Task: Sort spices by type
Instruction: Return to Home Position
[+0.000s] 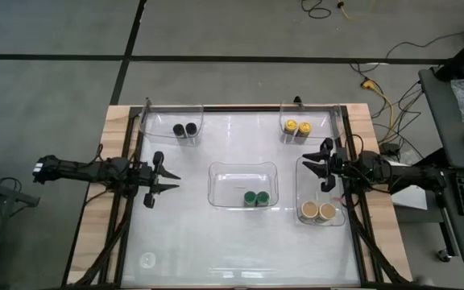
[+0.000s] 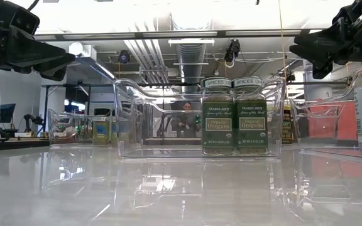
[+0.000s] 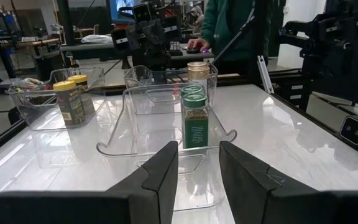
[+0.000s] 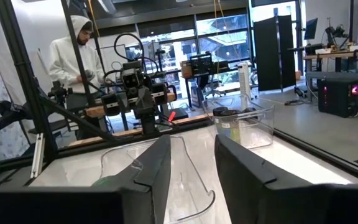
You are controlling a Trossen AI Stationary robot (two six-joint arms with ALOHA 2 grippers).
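Note:
Eight spice jars stand upright on their bases in four clear trays. Two black-lidded jars (image 1: 185, 130) are in the far-left tray, also seen as black-lidded jars (image 4: 232, 121). Two yellow jars (image 1: 296, 128) are far right. Two green jars (image 1: 256, 197) stand in the centre tray, showing as green jars (image 2: 234, 116) and green jars (image 3: 195, 118). Two tan jars (image 1: 318, 211) are in the near-right tray. My left gripper (image 1: 167, 179) hangs open left of the centre tray. My right gripper (image 1: 319, 165) hangs open above the near-right tray's far end. Neither touches anything.
The clear centre tray (image 1: 216, 173) lies between the two grippers; the near-right tray (image 1: 301, 189) sits under the right gripper. A dark frame (image 1: 127, 137) edges the glossy white table. A person in a white hoodie (image 4: 73, 56) stands beyond the left side; another person's green sleeve (image 3: 219, 25) shows beyond the right.

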